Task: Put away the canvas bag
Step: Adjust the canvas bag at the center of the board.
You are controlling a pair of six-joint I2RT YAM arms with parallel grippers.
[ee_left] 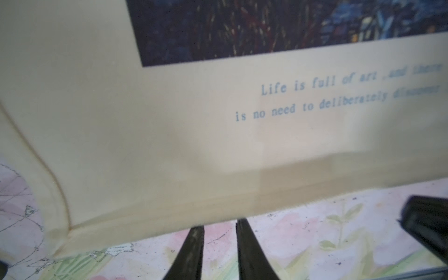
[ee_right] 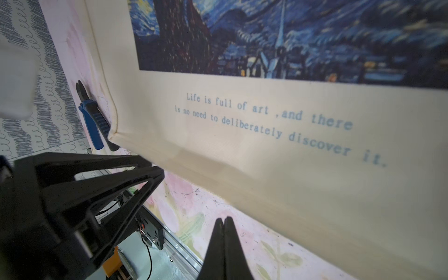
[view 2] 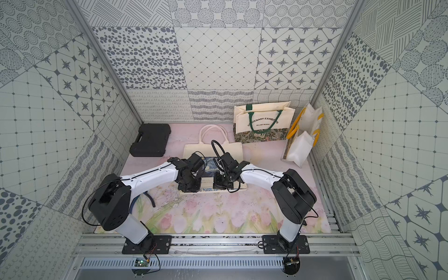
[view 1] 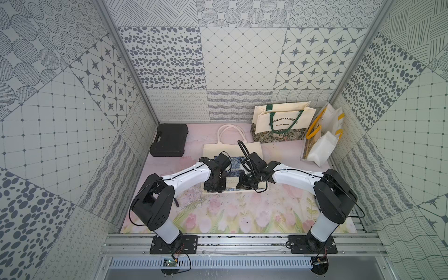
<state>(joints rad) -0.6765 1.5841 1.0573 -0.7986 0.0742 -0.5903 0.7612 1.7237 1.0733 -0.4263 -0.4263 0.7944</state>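
Since both arms bend in over the mat [view 1: 225, 215] to the near hem of the bag [view 1: 211, 150], the step in hand looks like taking hold of that hem, and no grip is made yet. Nearest, at 6 o'clock of the bag, the left gripper [ee_left: 219, 225] has its fingers a little apart, with mat showing between them and their tips right at the hem's edge. Whether they touch the hem or slip just under it I cannot tell. Beside it toward 3 o'clock, the right gripper [ee_right: 224, 219] has its fingers pressed together on nothing, tips over the mat and a little short of the hem. Pliers [ee_right: 93, 126] lie near the bag's corner at 7 o'clock. The bag itself lies flat at the middle of the mat, print up, handles stretched toward 12 o'clock. Farther off, a case [view 1: 169, 139] sits at 10 o'clock, a tote [view 1: 281, 121] stands at 1 o'clock by the back wall, and white bags [view 1: 320, 148] lean at 2 o'clock. I judge the next move calls for the left fingers to close on the thin hem without pushing it away. The right fingers would need to part and come forward to the hem, so both ends rise together. Limp canvas would likely sag from a single hold.
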